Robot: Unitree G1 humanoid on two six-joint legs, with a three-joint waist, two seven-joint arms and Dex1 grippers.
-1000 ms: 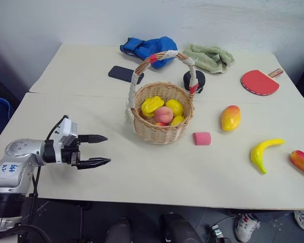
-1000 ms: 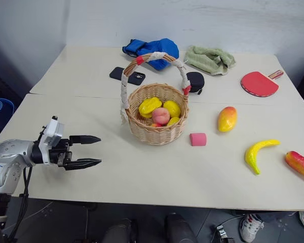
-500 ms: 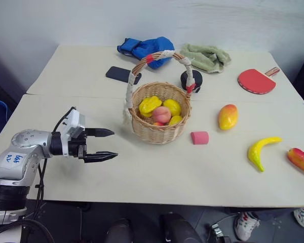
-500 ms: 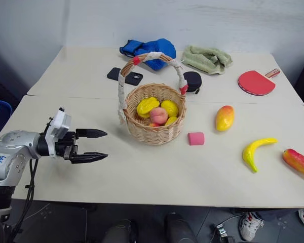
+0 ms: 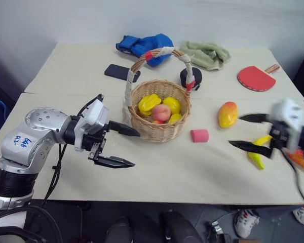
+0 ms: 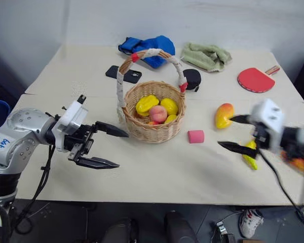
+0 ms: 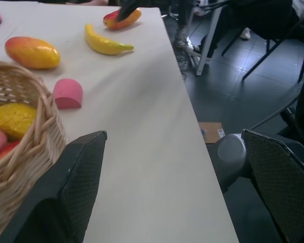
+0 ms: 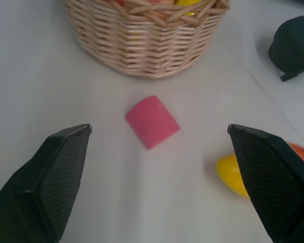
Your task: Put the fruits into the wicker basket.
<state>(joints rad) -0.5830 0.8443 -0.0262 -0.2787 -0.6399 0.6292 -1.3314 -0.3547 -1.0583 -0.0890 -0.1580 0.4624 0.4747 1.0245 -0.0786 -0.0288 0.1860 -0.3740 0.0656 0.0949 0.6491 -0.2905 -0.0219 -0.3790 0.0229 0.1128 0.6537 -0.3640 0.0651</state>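
The wicker basket stands mid-table with its taped handle upright; a pink peach and several yellow fruits lie inside. To its right on the table lies the mango. The banana is partly hidden behind my right gripper. The red-orange fruit lies near the table's right edge. My left gripper hovers open and empty just left of the basket, fingers pointing right. My right gripper is open and empty between mango and banana, pointing towards the basket.
A pink block lies right of the basket. At the back are a blue glove, a green towel, a red paddle, a black phone and a small black case. The table's front edge is close below both grippers.
My right arm has swung in from the right to above the banana. The left gripper has risen and moved right, up to the basket's side. Both stay open.
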